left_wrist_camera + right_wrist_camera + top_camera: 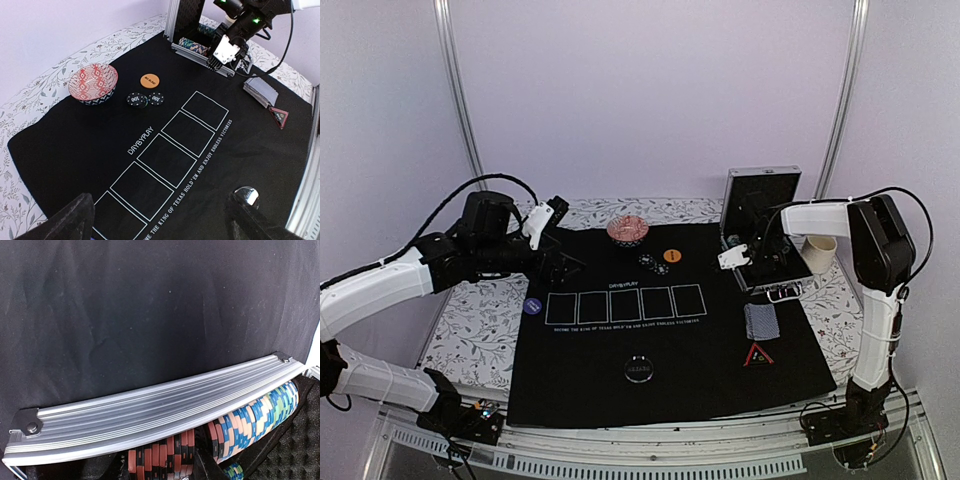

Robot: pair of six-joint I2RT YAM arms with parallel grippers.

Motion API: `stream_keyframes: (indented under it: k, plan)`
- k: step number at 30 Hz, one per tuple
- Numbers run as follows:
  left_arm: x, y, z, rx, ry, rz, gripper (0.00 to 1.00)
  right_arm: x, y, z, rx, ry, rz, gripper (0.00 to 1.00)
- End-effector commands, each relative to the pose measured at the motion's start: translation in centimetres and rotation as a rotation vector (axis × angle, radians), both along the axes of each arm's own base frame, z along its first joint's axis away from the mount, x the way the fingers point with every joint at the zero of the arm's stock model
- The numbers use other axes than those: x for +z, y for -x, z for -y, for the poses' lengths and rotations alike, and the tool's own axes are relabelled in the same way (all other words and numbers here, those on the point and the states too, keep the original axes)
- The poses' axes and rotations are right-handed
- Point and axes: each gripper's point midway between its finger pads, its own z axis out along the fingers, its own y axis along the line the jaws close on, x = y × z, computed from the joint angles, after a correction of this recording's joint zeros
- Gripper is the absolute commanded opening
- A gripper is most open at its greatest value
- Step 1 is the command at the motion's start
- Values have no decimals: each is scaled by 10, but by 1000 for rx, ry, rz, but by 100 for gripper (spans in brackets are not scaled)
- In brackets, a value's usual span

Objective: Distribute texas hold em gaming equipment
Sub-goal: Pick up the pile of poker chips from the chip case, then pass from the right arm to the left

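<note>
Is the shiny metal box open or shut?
Open. The metal case has its lid standing upright at the back, and rows of striped poker chips show inside.

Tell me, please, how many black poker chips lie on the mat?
2. One black chip and a second chip beside it lie on the mat near the orange button; the case may hide more.

Hidden and cropped
Right gripper (767, 264) tips hidden inside the case (760, 200); chip rows (165, 450) run off the wrist view's bottom edge; left fingers (65, 220) likewise cropped.
</note>
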Motion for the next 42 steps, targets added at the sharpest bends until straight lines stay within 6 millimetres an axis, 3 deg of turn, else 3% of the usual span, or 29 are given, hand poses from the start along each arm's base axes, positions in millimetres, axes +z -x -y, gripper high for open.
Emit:
stream_keyframes:
  k: [1, 7, 11, 14, 18, 21, 23, 28, 33, 42]
  plan:
    - [2, -2, -3, 2, 10, 13, 92, 29, -3, -1, -24, 1, 75, 2]
    - [11, 1, -3, -6, 31, 31, 92, 104, -14, -21, -124, -165, 223, 2]
    - [18, 4, -2, -15, 52, 46, 92, 146, -3, -33, -194, -266, 277, 2]
    - [23, 6, -3, -16, 65, 53, 92, 183, 7, -53, -261, -413, 313, 2]
    - [28, 8, -4, -18, 81, 72, 92, 227, 24, -83, -389, -700, 251, 2]
    - [29, 8, -4, -16, 81, 73, 91, 242, 34, -105, -512, -925, 113, 2]
    - [29, 9, -4, -18, 82, 71, 91, 243, 37, -121, -576, -1038, 3, 2]
    - [33, 11, -6, -14, 90, 83, 91, 222, 25, -152, -751, -1147, -224, 2]
    - [36, 12, -7, -11, 97, 92, 91, 180, 6, -166, -948, -1119, -378, 2]
    - [40, 12, -9, -3, 100, 105, 91, 122, -17, -178, -1113, -1163, -613, 2]
